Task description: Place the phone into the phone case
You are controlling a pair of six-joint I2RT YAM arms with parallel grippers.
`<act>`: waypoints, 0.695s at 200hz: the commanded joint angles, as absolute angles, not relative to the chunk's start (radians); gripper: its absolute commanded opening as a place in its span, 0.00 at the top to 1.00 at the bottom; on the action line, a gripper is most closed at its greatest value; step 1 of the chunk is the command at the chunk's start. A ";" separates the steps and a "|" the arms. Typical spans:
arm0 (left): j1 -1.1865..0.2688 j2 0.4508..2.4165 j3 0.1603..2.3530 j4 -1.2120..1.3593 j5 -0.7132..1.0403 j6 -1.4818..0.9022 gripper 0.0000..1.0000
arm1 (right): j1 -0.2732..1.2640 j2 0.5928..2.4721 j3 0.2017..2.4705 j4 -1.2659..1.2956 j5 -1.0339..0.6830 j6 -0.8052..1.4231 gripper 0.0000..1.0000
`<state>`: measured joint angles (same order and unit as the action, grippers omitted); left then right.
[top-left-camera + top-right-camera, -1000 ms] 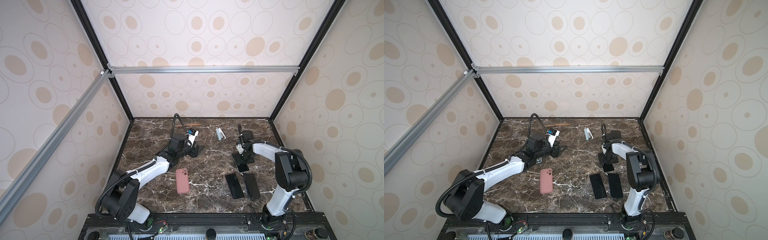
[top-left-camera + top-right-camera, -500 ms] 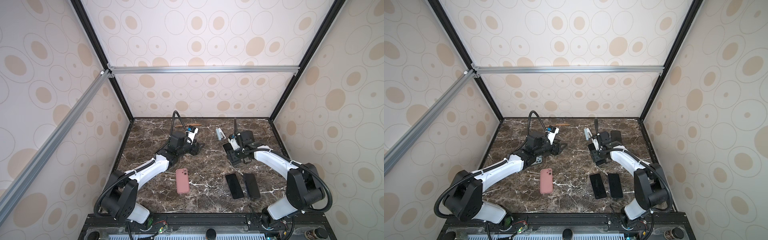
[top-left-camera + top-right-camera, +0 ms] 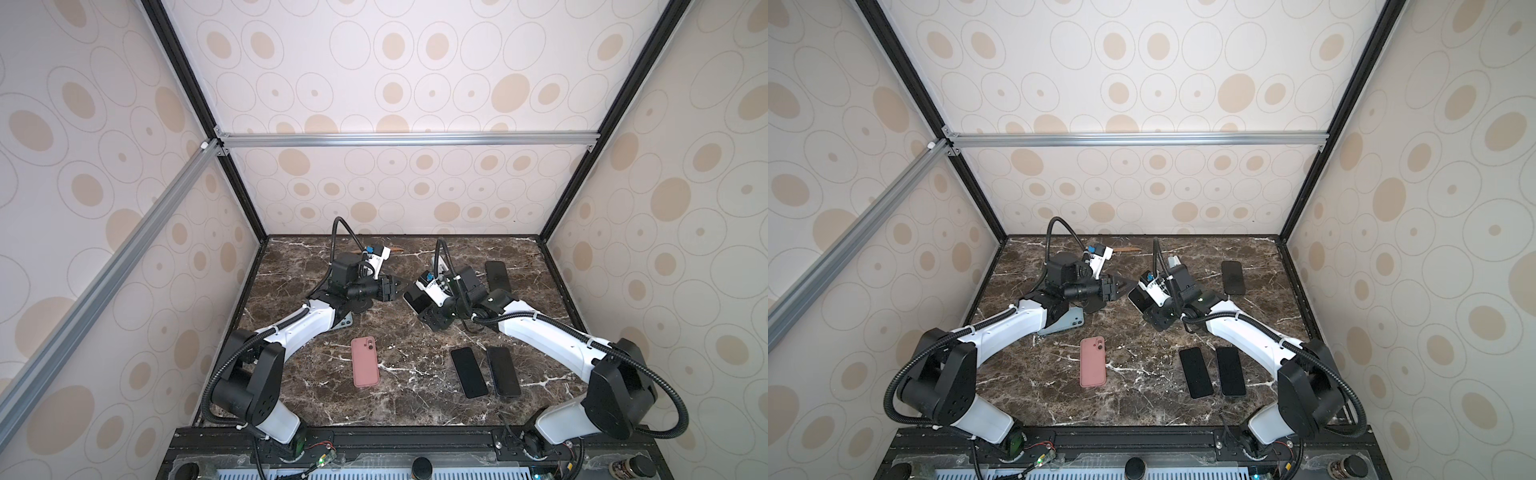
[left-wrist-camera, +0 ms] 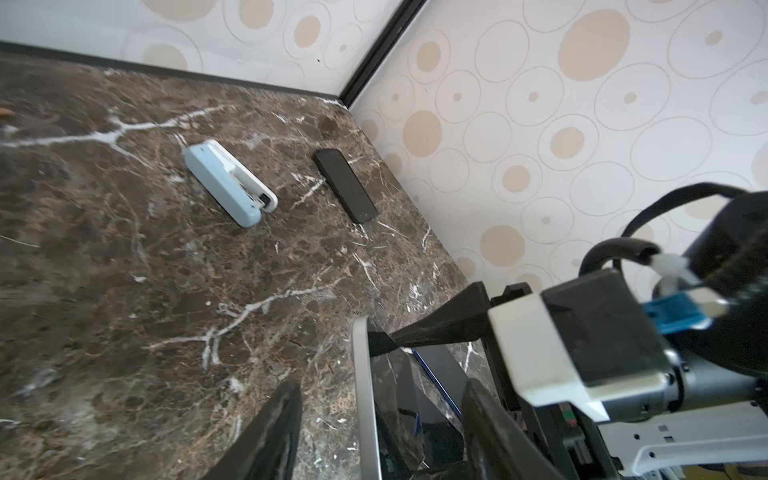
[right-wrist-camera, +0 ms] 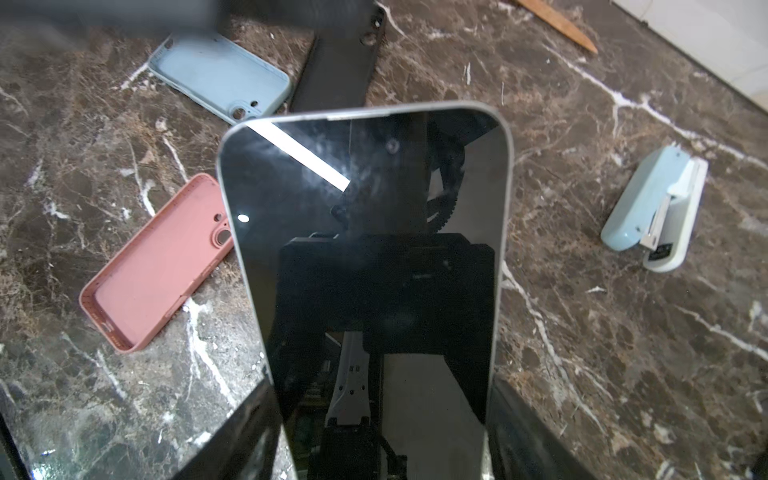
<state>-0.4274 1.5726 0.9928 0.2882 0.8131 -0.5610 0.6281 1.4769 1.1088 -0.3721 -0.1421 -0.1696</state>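
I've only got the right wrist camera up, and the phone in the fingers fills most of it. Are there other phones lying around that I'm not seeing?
Observer: Yes. Two lie side by side near the front on the right: the inner phone and the outer phone.
Operator: Any others?
Observer: A third phone lies flat far back on the right.
Operator: And how does the left gripper stand?
Observer: The left gripper points at the held phone. Its fingers stand apart, with that phone's end showing between them.
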 commanded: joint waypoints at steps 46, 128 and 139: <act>-0.428 1.607 1.090 0.162 0.919 -0.532 0.61 | 0.656 1.445 1.153 -0.332 -0.108 -0.237 0.59; -0.428 1.627 1.113 0.089 0.918 -0.492 0.75 | 0.693 1.421 1.140 -0.306 -0.027 -0.267 0.59; -0.428 1.631 1.117 0.076 0.915 -0.484 0.75 | 0.698 1.417 1.135 -0.299 -0.024 -0.270 0.59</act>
<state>-0.4294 1.6165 1.0637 0.1257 0.9073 -0.5320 0.6815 1.4605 1.1183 -0.3622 -0.0505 -0.2436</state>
